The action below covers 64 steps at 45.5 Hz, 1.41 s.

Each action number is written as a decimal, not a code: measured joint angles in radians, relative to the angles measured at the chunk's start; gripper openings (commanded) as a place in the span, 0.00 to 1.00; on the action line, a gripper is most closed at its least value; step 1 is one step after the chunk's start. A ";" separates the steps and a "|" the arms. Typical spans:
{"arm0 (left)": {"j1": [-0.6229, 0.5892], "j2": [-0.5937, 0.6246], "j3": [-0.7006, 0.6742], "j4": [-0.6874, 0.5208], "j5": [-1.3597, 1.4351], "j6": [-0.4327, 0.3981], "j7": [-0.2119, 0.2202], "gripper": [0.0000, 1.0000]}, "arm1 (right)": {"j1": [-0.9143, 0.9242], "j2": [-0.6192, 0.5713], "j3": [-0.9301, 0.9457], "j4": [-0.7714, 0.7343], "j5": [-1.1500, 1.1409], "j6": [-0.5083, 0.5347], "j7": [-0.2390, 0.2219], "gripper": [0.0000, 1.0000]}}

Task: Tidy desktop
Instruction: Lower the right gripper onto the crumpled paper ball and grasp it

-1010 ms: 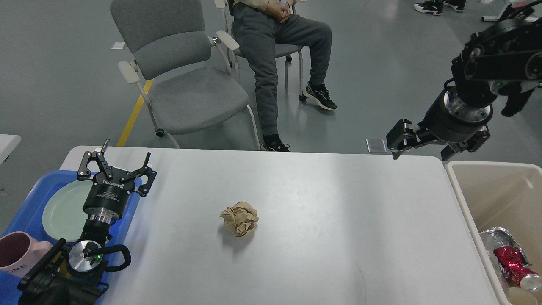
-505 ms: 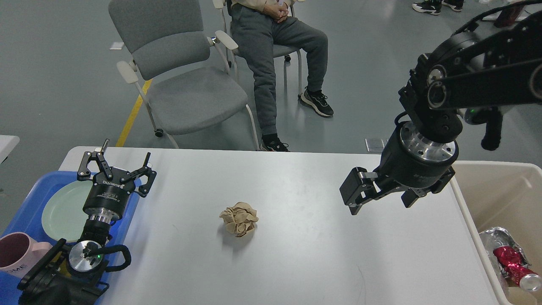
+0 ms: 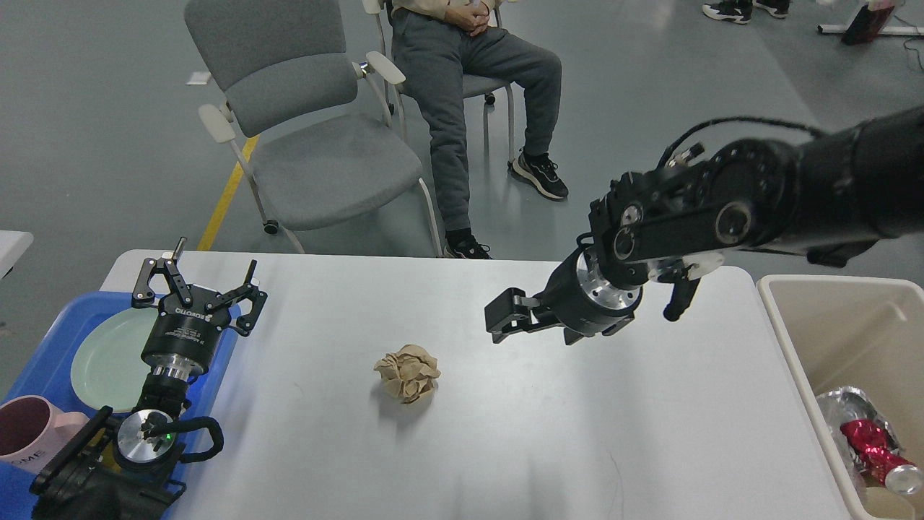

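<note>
The white desktop fills the lower part of the head view. A crumpled tan paper ball lies on it, left of centre. My right gripper hangs over the table's middle, up and to the right of the ball and apart from it. It is open and holds nothing. My left gripper stands open and empty at the table's left edge, above the blue tray.
The blue tray carries a pale green plate and a pink mug. A beige bin at the right edge holds crumpled foil and a red can. A grey chair and a seated person are behind the table.
My right arm has swung down and left from above the bin to over the table's middle, closer to the paper ball. The left arm and the ball have not moved.
</note>
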 measured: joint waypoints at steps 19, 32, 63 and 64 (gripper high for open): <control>0.000 -0.001 0.000 0.000 0.000 -0.001 0.000 0.97 | -0.541 0.247 0.178 -0.509 -0.170 -0.128 0.011 1.00; 0.000 -0.001 0.000 0.000 0.000 -0.001 0.000 0.97 | -0.720 0.291 0.371 -0.665 -0.157 -0.181 0.007 1.00; 0.000 -0.001 0.000 0.000 0.000 -0.001 0.000 0.97 | -0.957 0.283 0.635 -0.753 0.069 -0.224 0.005 1.00; 0.000 -0.001 0.000 0.000 0.000 -0.001 0.000 0.97 | -0.960 0.283 0.636 -0.754 0.081 -0.225 0.006 1.00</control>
